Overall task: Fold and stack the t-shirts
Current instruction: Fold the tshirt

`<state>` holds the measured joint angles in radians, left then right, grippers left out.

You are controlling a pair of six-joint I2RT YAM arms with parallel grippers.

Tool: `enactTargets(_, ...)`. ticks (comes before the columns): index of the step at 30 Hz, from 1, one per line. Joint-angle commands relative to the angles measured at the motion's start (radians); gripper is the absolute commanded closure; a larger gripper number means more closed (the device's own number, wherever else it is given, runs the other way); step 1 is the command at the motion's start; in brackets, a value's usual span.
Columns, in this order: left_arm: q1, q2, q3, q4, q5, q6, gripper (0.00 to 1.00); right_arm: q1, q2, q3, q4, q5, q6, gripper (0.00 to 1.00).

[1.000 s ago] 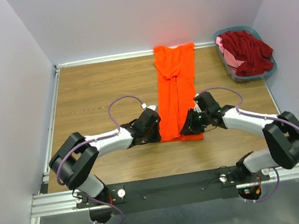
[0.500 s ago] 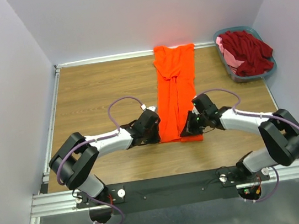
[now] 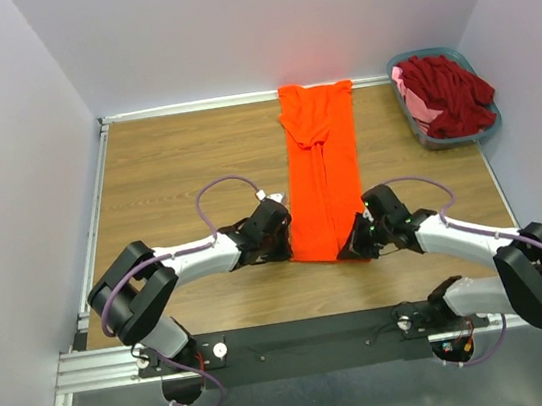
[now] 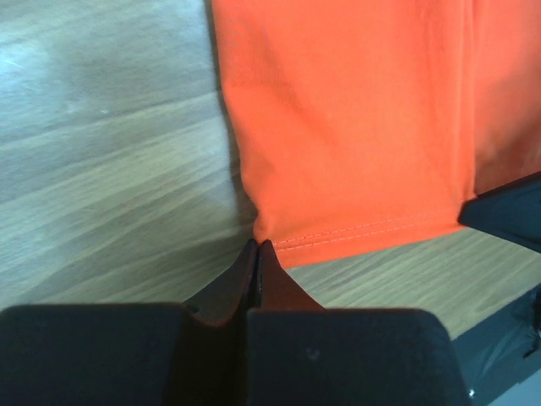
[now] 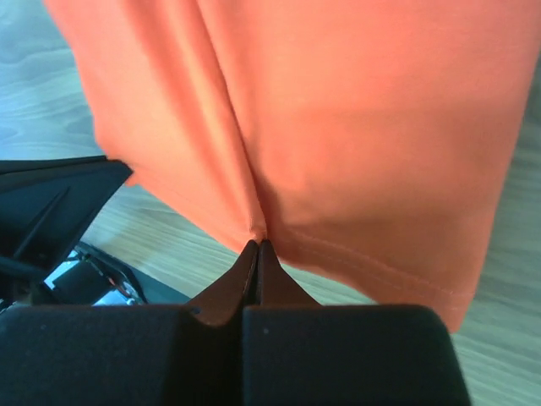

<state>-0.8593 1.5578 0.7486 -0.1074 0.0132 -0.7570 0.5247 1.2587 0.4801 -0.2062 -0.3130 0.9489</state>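
Orange t-shirt [image 3: 322,171] lies folded lengthwise into a narrow strip down the middle of the bench [image 3: 175,166], collar at the far edge. Left hand [image 4: 256,247] is clamped on the near hem's left corner. Right hand [image 5: 256,245] is clamped on the same hem, short of its right corner, with the fabric puckered at its tips. Dark red t-shirt [image 3: 452,92] and pink t-shirt [image 3: 419,106] lie heaped in the basket [image 3: 434,140], far right.

Whole table [image 3: 175,166] is viewed steeply from above its near edge. Hem of orange t-shirt [image 3: 322,171] is framed close-up by both wrist views, from opposite corners
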Motion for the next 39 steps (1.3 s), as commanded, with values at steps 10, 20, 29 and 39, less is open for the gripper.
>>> enactTargets(10, 0.002, -0.011, 0.006, -0.067, 0.014, 0.005, 1.00, 0.006, -0.051, 0.130, -0.142, 0.139, -0.067, 0.60)
enactTargets(20, -0.030, -0.123, -0.092, -0.081, 0.051, -0.057, 0.99, -0.084, 0.195, 0.457, -0.211, 0.307, -0.340, 0.56)
enactTargets(29, -0.109, -0.226, -0.225, -0.037, 0.053, -0.205, 0.91, -0.232, 0.493, 0.758, -0.187, 0.284, -0.498, 0.55)
enactTargets(39, -0.084, -0.530, -0.213, -0.138, -0.093, -0.280, 0.32, -0.247, 0.642, 0.884, -0.182, 0.189, -0.516, 0.55)
